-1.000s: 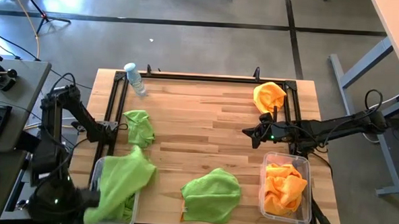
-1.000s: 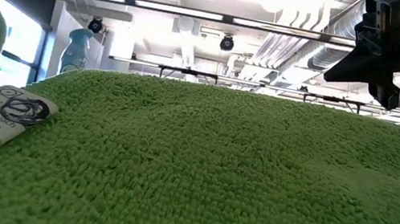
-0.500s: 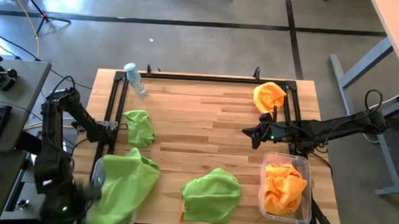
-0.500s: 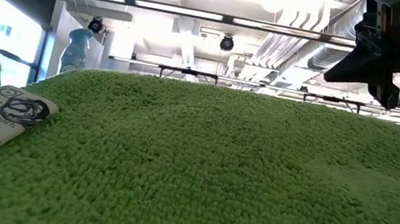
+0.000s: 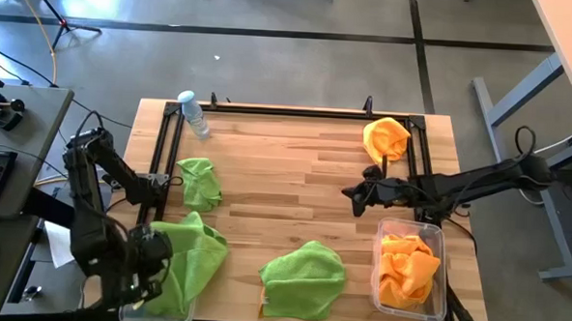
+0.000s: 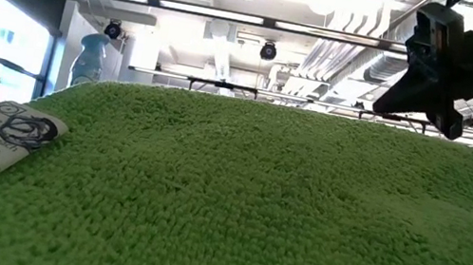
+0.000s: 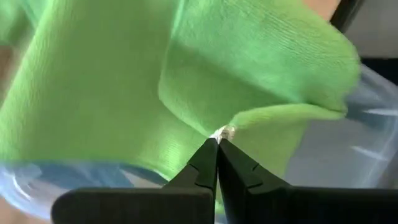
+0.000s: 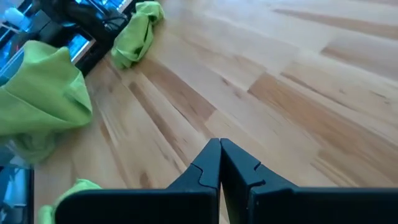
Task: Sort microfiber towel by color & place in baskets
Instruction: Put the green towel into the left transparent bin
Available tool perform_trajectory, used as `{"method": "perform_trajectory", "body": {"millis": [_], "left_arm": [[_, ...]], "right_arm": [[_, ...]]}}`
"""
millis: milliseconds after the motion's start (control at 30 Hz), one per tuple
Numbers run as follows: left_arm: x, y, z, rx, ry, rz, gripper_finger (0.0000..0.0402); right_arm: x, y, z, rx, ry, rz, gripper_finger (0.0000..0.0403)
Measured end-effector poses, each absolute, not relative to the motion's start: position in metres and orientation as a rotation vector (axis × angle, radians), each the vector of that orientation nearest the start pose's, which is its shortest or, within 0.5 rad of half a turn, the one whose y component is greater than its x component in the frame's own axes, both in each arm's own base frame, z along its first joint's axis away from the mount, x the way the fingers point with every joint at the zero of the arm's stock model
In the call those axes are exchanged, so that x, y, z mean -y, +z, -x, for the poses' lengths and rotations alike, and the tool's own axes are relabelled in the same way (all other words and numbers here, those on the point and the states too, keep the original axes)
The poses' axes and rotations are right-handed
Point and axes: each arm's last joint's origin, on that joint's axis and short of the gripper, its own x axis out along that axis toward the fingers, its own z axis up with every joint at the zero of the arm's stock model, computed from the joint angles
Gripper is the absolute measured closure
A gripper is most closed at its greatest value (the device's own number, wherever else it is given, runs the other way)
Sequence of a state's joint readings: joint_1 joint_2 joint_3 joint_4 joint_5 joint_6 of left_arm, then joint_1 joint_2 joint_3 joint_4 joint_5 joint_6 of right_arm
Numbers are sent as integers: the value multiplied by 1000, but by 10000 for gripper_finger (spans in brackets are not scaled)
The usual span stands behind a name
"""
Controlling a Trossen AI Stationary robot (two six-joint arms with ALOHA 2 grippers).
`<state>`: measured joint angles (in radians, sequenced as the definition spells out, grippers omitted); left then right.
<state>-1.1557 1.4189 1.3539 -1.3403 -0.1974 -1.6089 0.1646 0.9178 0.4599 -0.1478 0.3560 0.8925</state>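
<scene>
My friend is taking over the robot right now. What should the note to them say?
Left gripper: shut on a green towel draped over the left bin.
Right gripper: shut, empty, above the bare table.
Done: orange towels lie in the right bin.
Left: drop the held towel in; two green towels, near the left edge and front middle; one orange towel in the back right corner.

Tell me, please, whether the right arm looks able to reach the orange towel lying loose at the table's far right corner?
Probably yes: the right gripper hangs above bare wood close to that orange towel, and nothing lies between them.
</scene>
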Motion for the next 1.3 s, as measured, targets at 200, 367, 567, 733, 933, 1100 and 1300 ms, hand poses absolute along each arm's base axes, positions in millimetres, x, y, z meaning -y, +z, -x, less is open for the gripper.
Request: {"method": "perform_trajectory", "body": {"millis": [200, 367, 567, 733, 933, 1100, 1300], "left_arm": [[233, 298, -115, -1322, 22, 49, 402], [252, 269, -125, -1375, -47, -207, 402], [273, 228, -134, -1503, -11, -313, 402], [282, 205, -138, -1481, -4, -229, 402], [268, 197, -131, -1419, -35, -72, 402], [247, 189, -121, -1404, -54, -40, 402], [235, 159, -114, -1395, -2, 74, 400]], "right_arm": [[-22, 201, -190, -467, -408, -706, 403], [-22, 202, -191, -458, -397, -701, 403], [-22, 202, -191, -458, -397, -700, 403], [-22, 202, -191, -458, -397, -700, 403], [-22, 202, -191, -454, -395, -704, 403], [-22, 202, -191, -453, -394, -705, 403], [-23, 202, -191, -460, -381, -714, 403]]}}
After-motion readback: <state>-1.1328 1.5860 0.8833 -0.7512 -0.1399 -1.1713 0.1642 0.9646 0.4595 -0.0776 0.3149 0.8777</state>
